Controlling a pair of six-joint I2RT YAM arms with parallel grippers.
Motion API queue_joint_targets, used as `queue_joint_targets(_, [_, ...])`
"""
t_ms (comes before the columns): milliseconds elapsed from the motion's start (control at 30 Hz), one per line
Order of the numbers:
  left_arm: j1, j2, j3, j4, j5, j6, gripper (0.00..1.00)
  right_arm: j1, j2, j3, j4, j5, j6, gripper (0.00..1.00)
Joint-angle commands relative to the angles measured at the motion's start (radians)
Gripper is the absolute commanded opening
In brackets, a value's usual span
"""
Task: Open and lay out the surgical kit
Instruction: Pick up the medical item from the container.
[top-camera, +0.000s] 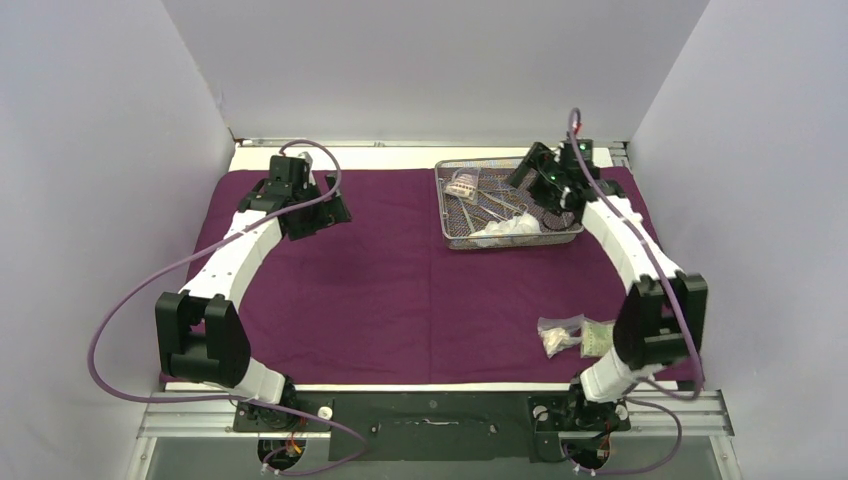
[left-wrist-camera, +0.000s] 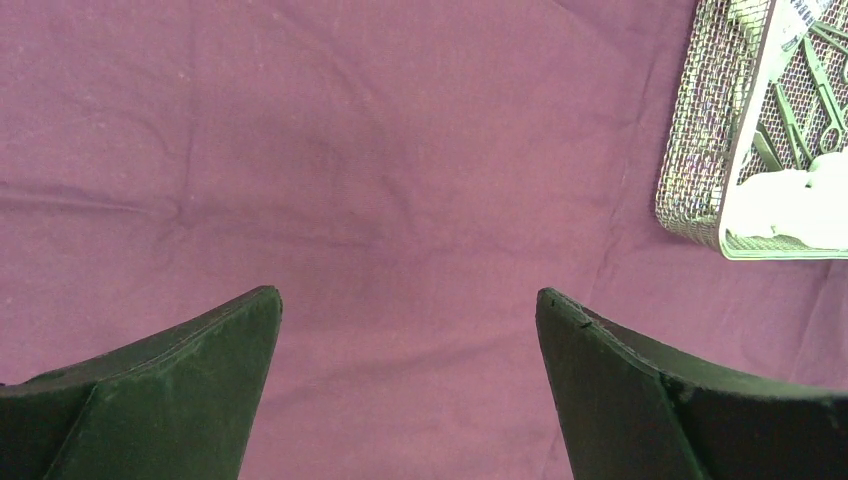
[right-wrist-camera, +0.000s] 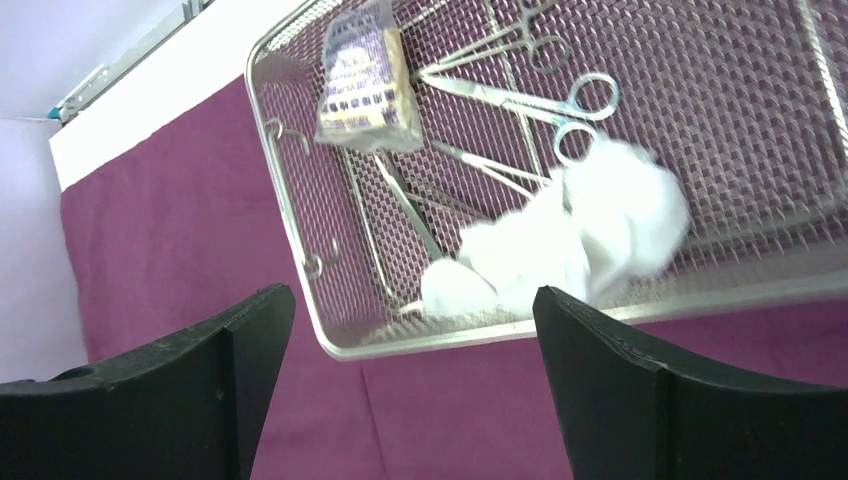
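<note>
The dark purple cloth (top-camera: 400, 290) lies spread flat over the table. The silver wire-mesh tray (top-camera: 449, 240) stands on it at the back right and holds steel forceps (right-wrist-camera: 520, 95), white gauze wads (right-wrist-camera: 570, 240) and a clear packet (right-wrist-camera: 365, 80). The tray's corner also shows in the left wrist view (left-wrist-camera: 700, 160). Two clear packets (top-camera: 575, 335) lie on the cloth at the front right. My right gripper (right-wrist-camera: 410, 310) is open and empty, hovering over the tray's near rim. My left gripper (left-wrist-camera: 408, 300) is open and empty above bare cloth at the back left.
White walls close in the left, back and right sides. A metal rail (top-camera: 430, 143) runs along the back edge. The arm bases (top-camera: 430, 410) sit on the frame at the front edge. Purple cables (top-camera: 130, 320) loop beside both arms.
</note>
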Motion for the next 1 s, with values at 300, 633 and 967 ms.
queue_joint_targets(300, [0.021,-0.014,0.063,-0.002,0.027,0.052,0.96,0.128,0.594,0.463,0.235,0.06,-0.19,0.77])
queue_joint_targets(633, [0.032,0.026,0.087,-0.016,0.014,0.051,0.96,0.138,0.761,0.538,0.334,0.039,-0.176,0.55])
queue_joint_targets(967, [0.037,0.045,0.091,-0.019,0.023,0.043,0.96,0.138,0.837,0.588,0.338,-0.018,-0.185,0.33])
